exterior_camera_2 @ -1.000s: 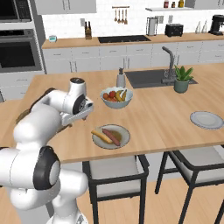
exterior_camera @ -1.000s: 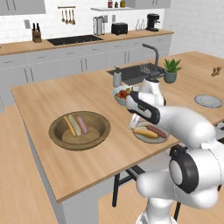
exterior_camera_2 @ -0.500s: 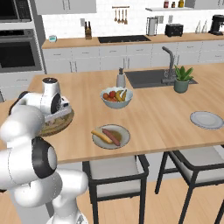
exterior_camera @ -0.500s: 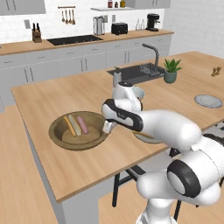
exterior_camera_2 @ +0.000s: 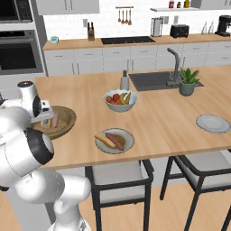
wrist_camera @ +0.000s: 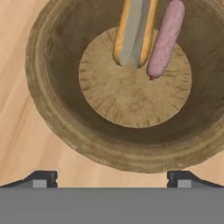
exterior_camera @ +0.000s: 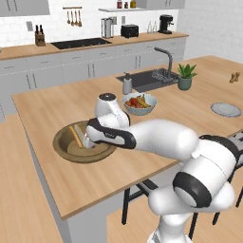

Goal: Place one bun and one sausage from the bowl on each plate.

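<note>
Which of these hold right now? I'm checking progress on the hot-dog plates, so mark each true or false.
1. The wooden bowl holds one bun and one sausage. True.
2. The gripper grips the sausage. False: it hangs open above the bowl, holding nothing.
3. The near plate already carries a bun and a sausage. True.
4. The far plate is also filled. False: it is bare.
5. The fruit bowl stands inside the sink. False: it stands on the counter.
</note>
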You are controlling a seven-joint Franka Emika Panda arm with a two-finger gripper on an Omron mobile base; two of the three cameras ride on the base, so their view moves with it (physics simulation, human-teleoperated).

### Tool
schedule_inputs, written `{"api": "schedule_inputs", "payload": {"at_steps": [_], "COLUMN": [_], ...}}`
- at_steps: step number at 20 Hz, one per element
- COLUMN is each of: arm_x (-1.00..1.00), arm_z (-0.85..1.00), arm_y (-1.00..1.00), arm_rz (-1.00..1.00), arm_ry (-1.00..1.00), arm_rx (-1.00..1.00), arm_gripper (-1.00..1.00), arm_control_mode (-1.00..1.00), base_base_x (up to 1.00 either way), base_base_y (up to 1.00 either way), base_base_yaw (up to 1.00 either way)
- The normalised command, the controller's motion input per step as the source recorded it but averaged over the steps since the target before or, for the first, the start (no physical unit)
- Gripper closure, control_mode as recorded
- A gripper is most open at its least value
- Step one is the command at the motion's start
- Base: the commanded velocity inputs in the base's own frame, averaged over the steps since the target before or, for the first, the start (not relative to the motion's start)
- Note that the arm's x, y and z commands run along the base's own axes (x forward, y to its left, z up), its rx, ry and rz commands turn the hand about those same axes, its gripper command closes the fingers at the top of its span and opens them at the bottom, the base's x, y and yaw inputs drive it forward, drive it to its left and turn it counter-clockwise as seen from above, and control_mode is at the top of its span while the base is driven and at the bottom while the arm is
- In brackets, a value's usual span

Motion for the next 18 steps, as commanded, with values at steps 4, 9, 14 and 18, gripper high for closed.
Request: {"api": "schedule_inputs", "payload": {"at_steps": [4, 9, 14, 18], "arm_x": [0.22, 0.33, 0.25, 0.3], "arm_z": [0.0, 0.0, -0.09, -0.23], "arm_y": [0.55, 0.13, 0.0, 0.02], "arm_rz": [-0.27, -0.19, -0.08, -0.01], "arm_ry": [0.0, -0.01, -0.04, 0.0], "arm_rx": [0.0, 0.0, 0.0, 0.0], "arm_gripper": [-1.0, -1.0, -1.0, -1.0], "arm_control_mode": [-1.0, -1.0, -1.0, -1.0], "base_base_x": [0.0, 0.0, 0.0, 0.0], "base_base_y": [0.0, 0.0, 0.0, 0.0], "base_base_yaw": [0.0, 0.0, 0.0, 0.0]}}
